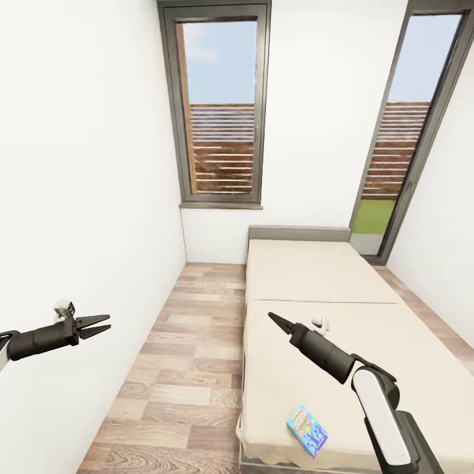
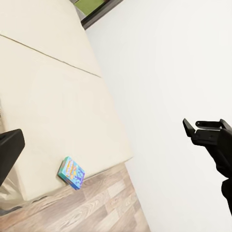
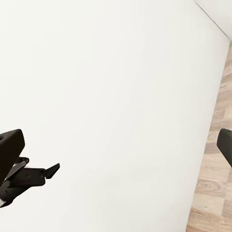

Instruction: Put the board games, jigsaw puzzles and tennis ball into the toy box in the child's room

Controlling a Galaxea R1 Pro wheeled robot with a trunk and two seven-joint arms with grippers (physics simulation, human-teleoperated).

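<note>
A small blue board game (image 1: 307,430) lies flat on the beige bed (image 1: 316,276), near its front left corner. The left wrist view shows the same box (image 2: 72,172) at the mattress (image 2: 48,96) edge. My right gripper (image 1: 271,317) hovers over the middle of the bed, well beyond the box, pointing toward the far left. In the right wrist view its fingers (image 3: 9,150) stand far apart, so it is open and empty. My left gripper (image 1: 105,323) hangs open over the floor by the left wall. The toy box, table, jigsaw puzzles and tennis ball are out of view.
A white wall (image 1: 79,197) runs close along the left. A strip of wood-plank floor (image 1: 191,355) lies between it and the bed. A tall window (image 1: 220,112) is in the far wall and a glass door (image 1: 401,164) at the far right.
</note>
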